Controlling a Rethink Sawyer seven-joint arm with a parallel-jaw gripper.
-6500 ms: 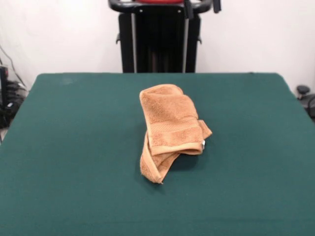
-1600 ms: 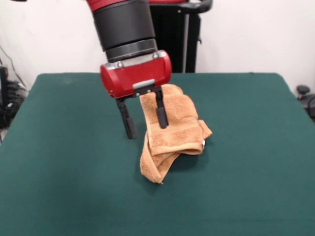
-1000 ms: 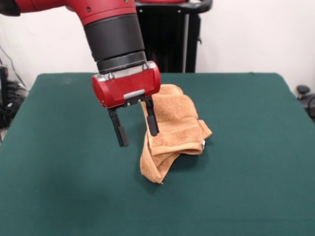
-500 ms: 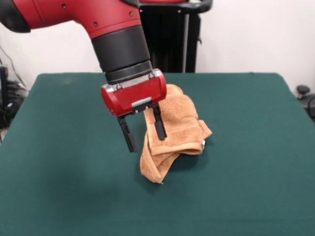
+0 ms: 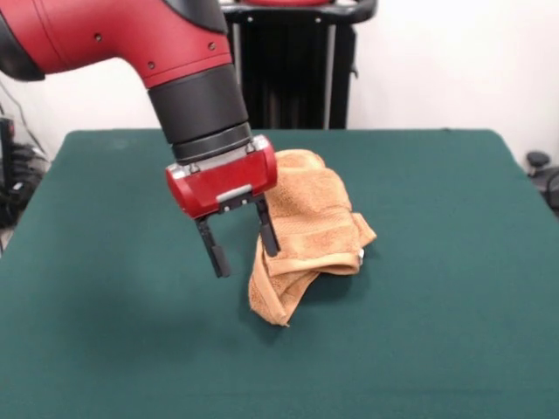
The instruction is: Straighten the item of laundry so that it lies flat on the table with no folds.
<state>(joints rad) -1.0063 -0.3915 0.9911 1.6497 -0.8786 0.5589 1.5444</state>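
Observation:
The orange-tan towel [image 5: 310, 227] lies crumpled and folded over itself near the middle of the dark green table [image 5: 437, 262], with a small white tag at its right edge. My gripper [image 5: 244, 250] hangs from the red and black arm, which comes in from the upper left. It is open and empty, its two black fingers [image 5: 216, 253] spread apart. It is above the table at the towel's left edge, with one finger in front of the towel's left side and the other over bare felt.
The black pedestal [image 5: 293, 65] stands at the table's far side. Dark cables and gear [image 5: 13, 175] sit off the table's left edge, and a dark object [image 5: 543, 175] sits off its right edge.
The arm came in from above over the towel. In the last half second the gripper shifted a little to the left, still open. The towel has not moved.

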